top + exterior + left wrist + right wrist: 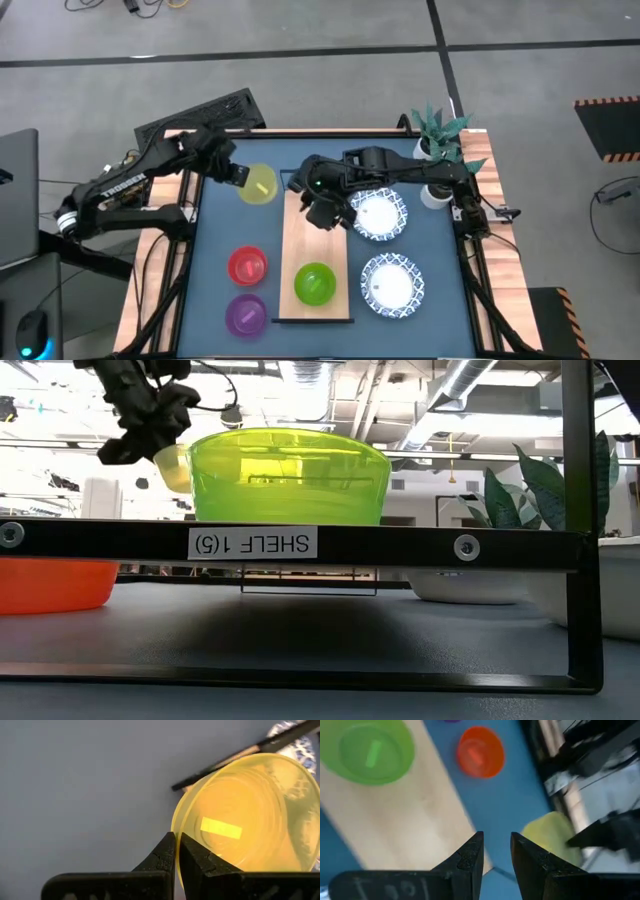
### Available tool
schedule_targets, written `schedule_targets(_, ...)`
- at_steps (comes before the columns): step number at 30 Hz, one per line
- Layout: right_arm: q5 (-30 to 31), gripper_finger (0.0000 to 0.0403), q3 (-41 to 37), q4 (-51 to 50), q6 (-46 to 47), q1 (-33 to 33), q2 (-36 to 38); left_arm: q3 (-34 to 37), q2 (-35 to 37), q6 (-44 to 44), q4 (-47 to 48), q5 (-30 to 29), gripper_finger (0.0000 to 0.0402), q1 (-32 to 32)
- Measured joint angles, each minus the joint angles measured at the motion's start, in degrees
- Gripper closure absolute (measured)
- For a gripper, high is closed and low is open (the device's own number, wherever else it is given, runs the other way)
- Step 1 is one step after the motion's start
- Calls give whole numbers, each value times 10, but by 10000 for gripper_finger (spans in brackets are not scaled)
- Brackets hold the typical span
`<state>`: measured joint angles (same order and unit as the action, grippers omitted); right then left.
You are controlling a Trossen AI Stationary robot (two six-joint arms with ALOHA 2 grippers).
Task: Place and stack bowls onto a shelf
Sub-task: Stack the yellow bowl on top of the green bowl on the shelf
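My left gripper (238,175) is shut on a translucent yellow bowl (260,186) and holds it above the table, just left of the shelf's far end. The light-wood shelf (305,235) carries a green bowl (315,283) standing on its base near the near end. A red bowl (247,266) and a purple bowl (246,314) stand on the blue tabletop left of the shelf. Two white dishes with blue rims (380,215) (390,283) lie to its right. My right gripper (320,212) hangs open above the shelf's far part, with nothing between its fingers (470,855). My left gripper pinches the yellow bowl's rim (176,837) between its two fingers, one inside the wall and one outside. The fingers slant down from the table's left side. The bowl is lifted clear and tipped, with its opening turned toward the gripper.
A potted plant (440,130) stands at the table's far right corner, with a white pot (432,195) beside the right arm. The shelf's black frame (380,543) crosses the low view. Bare wood shows between the green bowl and the shelf's far end.
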<state>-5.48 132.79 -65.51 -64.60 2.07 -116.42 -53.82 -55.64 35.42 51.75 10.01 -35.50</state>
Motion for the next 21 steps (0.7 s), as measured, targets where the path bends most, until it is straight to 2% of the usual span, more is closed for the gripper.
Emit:
schedule_targets(5,22,282,0,12,-18,-18,0,-16,-6,26,-2,-12,401,40)
schedule_targets(10,119,281,0,12,-16,-70,0,-27,-7,48,-4,-39,401,62)
schedule_targets(14,81,281,0,13,43,-80,8,-34,-7,54,-2,-50,401,73)
schedule_targets(21,60,273,1,24,58,-15,-2,-35,-7,56,-6,-46,401,95)
